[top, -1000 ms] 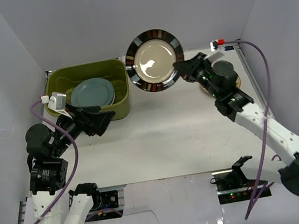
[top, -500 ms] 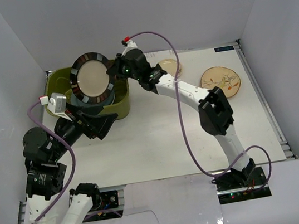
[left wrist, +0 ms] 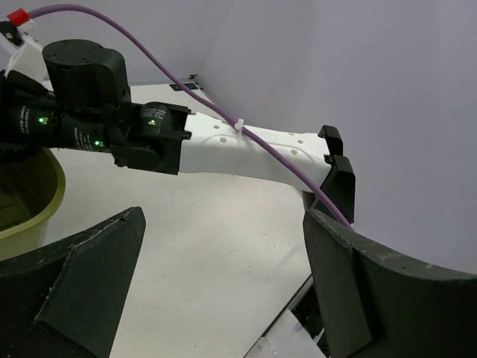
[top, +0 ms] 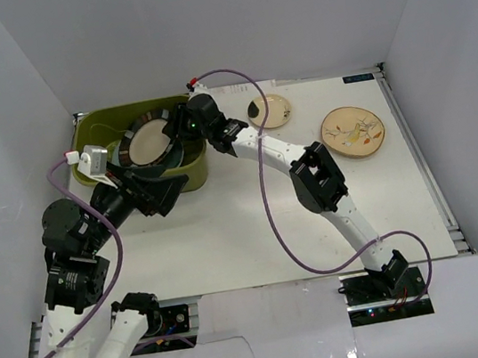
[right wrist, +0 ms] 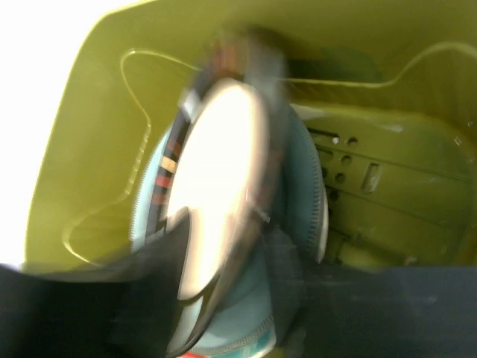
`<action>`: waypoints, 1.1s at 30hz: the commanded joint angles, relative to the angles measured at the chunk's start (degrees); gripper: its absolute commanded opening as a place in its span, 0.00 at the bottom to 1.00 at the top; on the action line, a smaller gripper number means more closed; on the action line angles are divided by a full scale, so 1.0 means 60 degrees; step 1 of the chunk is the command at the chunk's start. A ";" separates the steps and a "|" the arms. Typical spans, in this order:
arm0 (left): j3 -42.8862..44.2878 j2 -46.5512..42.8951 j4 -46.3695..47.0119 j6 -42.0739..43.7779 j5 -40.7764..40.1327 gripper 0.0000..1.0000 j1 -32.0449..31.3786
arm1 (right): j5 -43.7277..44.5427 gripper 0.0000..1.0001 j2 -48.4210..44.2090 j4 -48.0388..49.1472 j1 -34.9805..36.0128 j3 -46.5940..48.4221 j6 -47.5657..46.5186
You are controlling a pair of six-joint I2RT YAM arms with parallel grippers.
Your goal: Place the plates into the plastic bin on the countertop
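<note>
- White walls (top: pixel 224 19) enclose the white tabletop (top: pixel 254 217).
- Left tool (left wrist: pixel 223 253), jaws wide and empty, sits just in front of the bin (top: pixel 88 129).
- Right tool (top: pixel 180 134) releases the black-rimmed plate (top: pixel 148 143), tilted inside the bin.
- Small plate (top: pixel 269 111) and bird plate (top: pixel 352 131) lie right of the bin.

The olive-green rectangular plastic bin (top: pixel 98 128) looks smooth, faintly glossy. The round black-rimmed ceramic plate (top: pixel 149 142) is shiny, glazed. The flat white countertop (top: pixel 245 219) is matt.
</note>
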 commanded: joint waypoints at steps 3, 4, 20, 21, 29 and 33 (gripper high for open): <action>-0.0078 0.0051 -0.0015 -0.0160 -0.0901 0.98 -0.0023 | 0.0397 0.73 -0.0772 0.0634 0.0313 -0.0066 -0.0384; -0.0020 0.0066 -0.0088 -0.0175 -0.1033 0.98 -0.0023 | 0.0486 0.77 -0.0786 0.0473 0.0371 -0.0124 -0.0487; 0.0830 0.0652 -0.1656 0.0734 -0.5163 0.98 -0.0023 | 0.4321 0.90 -0.1723 -0.1491 0.1337 -0.0359 -0.4498; 0.0830 0.0652 -0.1656 0.0734 -0.5296 0.98 -0.0038 | 0.4542 0.90 -0.1767 -0.1477 0.1368 -0.0432 -0.5009; 0.1123 0.0959 -0.1758 0.0646 -0.5444 0.98 -0.0038 | 0.4736 0.90 -0.3550 -0.0789 0.1471 -0.1968 -0.5454; 0.1093 0.1003 -0.1744 0.0485 -0.5269 0.98 -0.0038 | 0.4282 0.90 -0.4871 -0.0408 0.1310 -0.3403 -0.4928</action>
